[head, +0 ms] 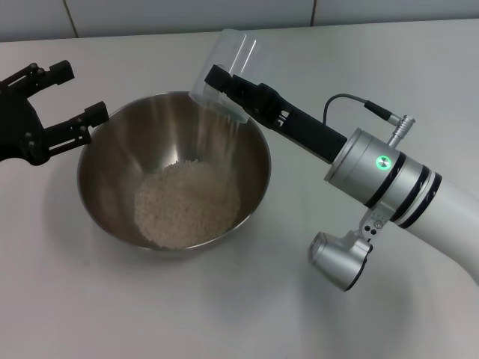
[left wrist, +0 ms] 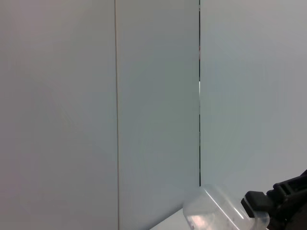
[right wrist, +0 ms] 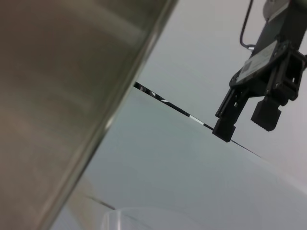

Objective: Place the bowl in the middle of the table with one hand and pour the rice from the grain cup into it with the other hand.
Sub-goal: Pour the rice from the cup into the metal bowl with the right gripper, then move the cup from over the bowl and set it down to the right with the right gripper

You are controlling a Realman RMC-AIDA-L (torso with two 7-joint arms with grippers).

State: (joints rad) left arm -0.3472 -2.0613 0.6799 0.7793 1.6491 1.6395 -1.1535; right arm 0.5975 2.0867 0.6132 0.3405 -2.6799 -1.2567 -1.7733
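The steel bowl [head: 105,161] stands on the off-white table [head: 389,60] left of centre, with a mound of rice [head: 187,203] on its bottom. My right gripper [head: 223,84] is shut on the clear grain cup [head: 224,56] and holds it tipped over the bowl's far right rim. A thin stream of grains [head: 229,133] falls from it. My left gripper [head: 84,91] is open and empty, just off the bowl's left rim. The right wrist view shows the bowl's wall [right wrist: 62,96], the cup's rim [right wrist: 144,218] and the left gripper [right wrist: 244,125]. The left wrist view shows the cup [left wrist: 216,213].
A grey panelled wall [head: 187,15] runs along the table's far edge. My right forearm [head: 382,172] stretches over the table at the bowl's right. Bare tabletop lies in front of the bowl and at the far right.
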